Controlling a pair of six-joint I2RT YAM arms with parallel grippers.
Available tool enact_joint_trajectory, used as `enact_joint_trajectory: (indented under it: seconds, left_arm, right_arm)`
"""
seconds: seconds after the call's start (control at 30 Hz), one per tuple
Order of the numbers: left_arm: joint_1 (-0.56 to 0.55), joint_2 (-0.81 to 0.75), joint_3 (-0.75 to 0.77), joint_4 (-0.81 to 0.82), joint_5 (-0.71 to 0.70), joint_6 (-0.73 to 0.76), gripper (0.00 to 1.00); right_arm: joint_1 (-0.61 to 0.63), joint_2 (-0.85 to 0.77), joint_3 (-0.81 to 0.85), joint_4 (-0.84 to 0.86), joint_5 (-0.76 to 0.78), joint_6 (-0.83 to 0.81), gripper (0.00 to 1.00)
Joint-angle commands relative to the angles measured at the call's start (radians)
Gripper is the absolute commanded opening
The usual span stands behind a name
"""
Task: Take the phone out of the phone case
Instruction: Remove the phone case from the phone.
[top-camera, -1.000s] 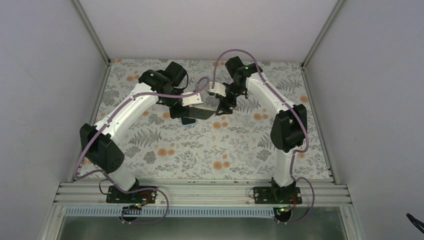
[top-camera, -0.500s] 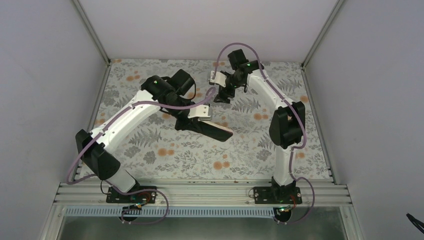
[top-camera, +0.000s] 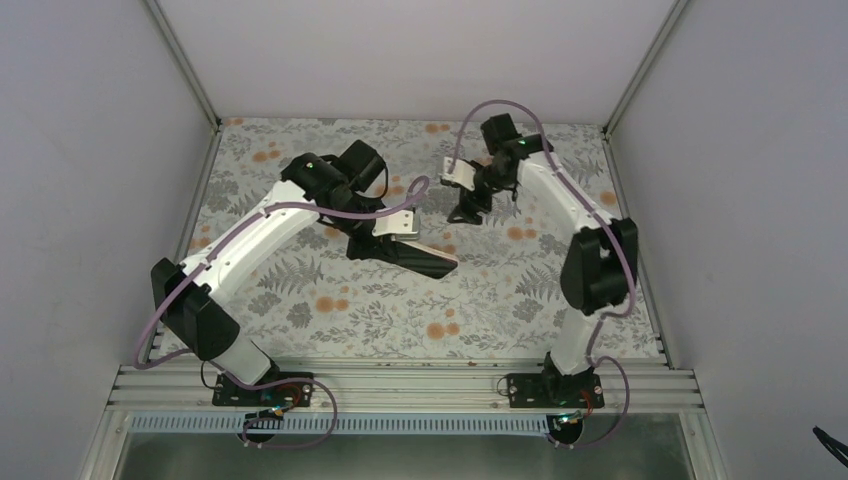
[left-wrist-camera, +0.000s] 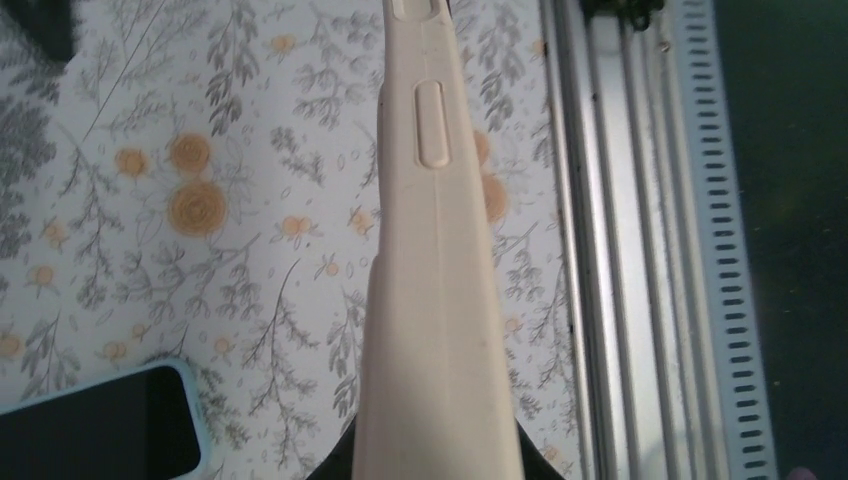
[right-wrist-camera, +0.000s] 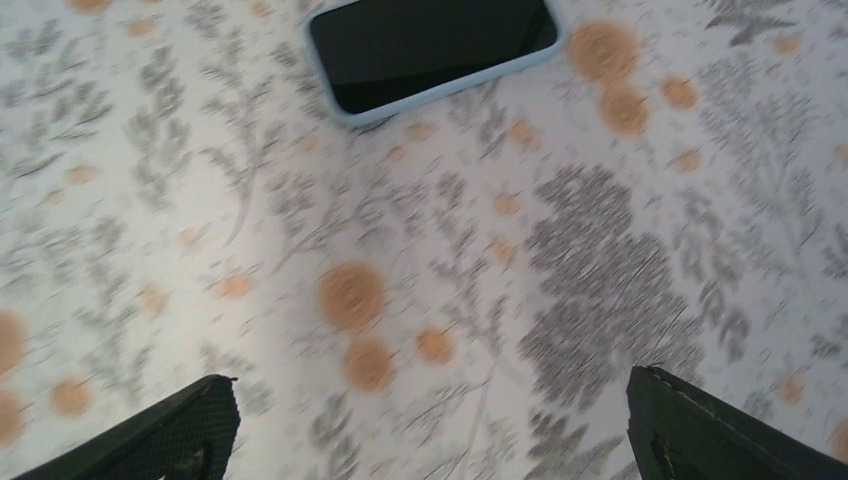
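My left gripper (top-camera: 392, 243) is shut on one end of a beige phone case (left-wrist-camera: 435, 250). I see the case edge-on in the left wrist view, with a moulded side button. From above it is a dark slab (top-camera: 428, 261) held over the mat, pointing near-right. I cannot tell whether a phone is inside it. A black-screened phone with a light blue rim (right-wrist-camera: 432, 45) lies flat on the mat, and its corner shows in the left wrist view (left-wrist-camera: 95, 428). My right gripper (top-camera: 467, 207) is open and empty above the mat, its fingertips (right-wrist-camera: 195, 425) wide apart.
The floral mat (top-camera: 420, 310) covers the table. The aluminium rail (top-camera: 400, 385) runs along the near edge, and shows in the left wrist view (left-wrist-camera: 610, 250). White walls stand on three sides.
Both grippers met at the case a second ago. My left gripper has carried it toward the near right. My right gripper was already open and has moved a little to the right.
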Motion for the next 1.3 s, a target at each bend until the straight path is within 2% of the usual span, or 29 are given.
enact_joint_trajectory:
  seconds: [0.0, 0.1, 0.27, 0.8, 1.27]
  left_arm:
    - [0.012, -0.008, -0.029, 0.105, -0.071, -0.024, 0.02]
    - [0.017, 0.009, -0.031, 0.151, -0.110, -0.043, 0.02]
    - [0.019, 0.040, -0.001, 0.163, -0.092, -0.040, 0.02]
    - [0.019, 0.029, 0.026, 0.128, -0.074, -0.040, 0.02]
    - [0.020, 0.026, 0.026, 0.130, -0.095, -0.039, 0.02]
  right_arm:
    - [-0.010, -0.206, -0.143, -0.051, -0.082, -0.043, 0.96]
    - [-0.008, -0.307, -0.219, -0.072, -0.169, -0.045, 0.96]
    - [-0.001, -0.353, -0.277, -0.068, -0.238, -0.032, 0.95]
    - [-0.015, -0.339, -0.311, 0.017, -0.213, -0.004, 0.93]
    - [-0.028, -0.310, -0.258, -0.103, -0.252, -0.080, 0.92]
